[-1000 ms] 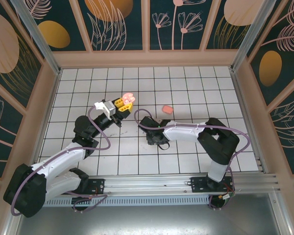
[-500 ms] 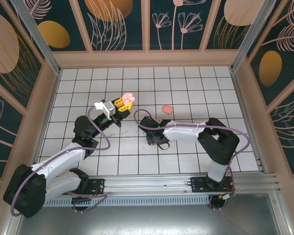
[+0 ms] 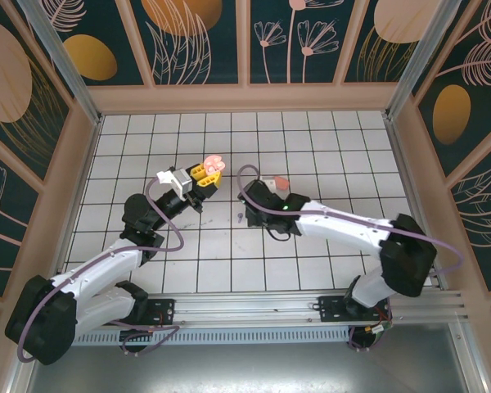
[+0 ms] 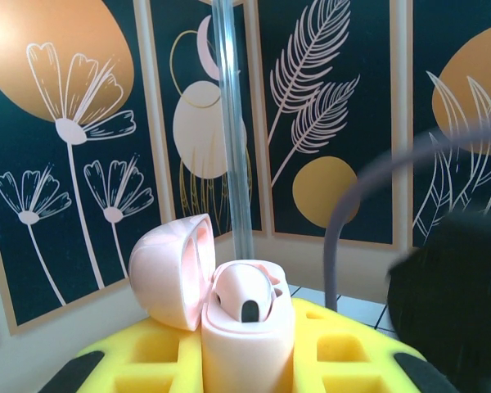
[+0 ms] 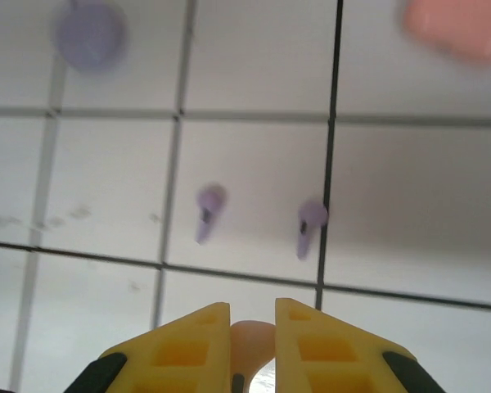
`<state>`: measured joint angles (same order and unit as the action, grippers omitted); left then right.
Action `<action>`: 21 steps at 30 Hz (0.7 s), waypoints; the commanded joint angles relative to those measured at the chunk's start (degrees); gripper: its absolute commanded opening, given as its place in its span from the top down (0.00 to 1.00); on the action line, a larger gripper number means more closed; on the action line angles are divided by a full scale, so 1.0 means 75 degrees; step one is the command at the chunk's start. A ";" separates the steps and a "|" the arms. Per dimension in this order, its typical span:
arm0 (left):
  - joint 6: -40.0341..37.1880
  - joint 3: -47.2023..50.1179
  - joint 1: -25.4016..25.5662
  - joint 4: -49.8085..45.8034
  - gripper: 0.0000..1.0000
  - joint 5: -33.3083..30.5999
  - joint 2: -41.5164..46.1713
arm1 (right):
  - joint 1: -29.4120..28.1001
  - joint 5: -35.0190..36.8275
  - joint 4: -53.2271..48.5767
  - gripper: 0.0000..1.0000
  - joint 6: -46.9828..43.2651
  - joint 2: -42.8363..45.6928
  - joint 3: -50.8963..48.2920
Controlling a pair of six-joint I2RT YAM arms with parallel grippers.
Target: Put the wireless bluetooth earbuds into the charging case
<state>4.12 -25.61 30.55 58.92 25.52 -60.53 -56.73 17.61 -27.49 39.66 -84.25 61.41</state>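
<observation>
Count one pale pink case (image 4: 245,336), lid swung open, clamped low on its body by the left hand (image 3: 207,172) and held clear of the worktop (image 3: 147,139); count one bud (image 4: 244,296) seated inside it. Right of the case and lower, find the right hand (image 5: 252,319) drawn narrow on one pale pink bud (image 5: 252,344), pinched between yellow fingers (image 5: 188,348). Also right of the case, down on the worktop, count two lilac buds (image 5: 208,205) lying loose and apart, one blurred lilac lump (image 5: 90,33) and one coral lump (image 3: 280,182), neither sharp enough to name. Expect featherweight, hard, glossy plastic, quick to twist or squirt out of a pinch and easy to lose. Take hold across the rounded head, leaving the stem free to aim at the vacant socket. Squeeze lightly; press home only once lined up.
</observation>
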 commanded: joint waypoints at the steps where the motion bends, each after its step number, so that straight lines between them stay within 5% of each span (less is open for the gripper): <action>1: -0.0004 -0.0077 0.0040 0.0195 1.00 0.0177 0.0104 | -0.0048 0.0688 -0.0014 0.84 -0.0656 0.0799 0.0682; 9: 0.0033 -0.0170 0.0041 0.0166 1.00 0.0681 -0.0171 | -0.0069 0.0379 0.1318 0.82 -0.2471 0.1912 0.1759; 21: 0.0109 -0.0613 0.0193 0.0134 1.00 0.1136 -0.0622 | -0.0507 -0.0858 0.3486 0.81 -0.3871 0.2178 0.1562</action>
<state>4.60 -27.97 31.59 58.85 32.27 -64.58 -59.83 13.72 -7.31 14.04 -67.77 73.45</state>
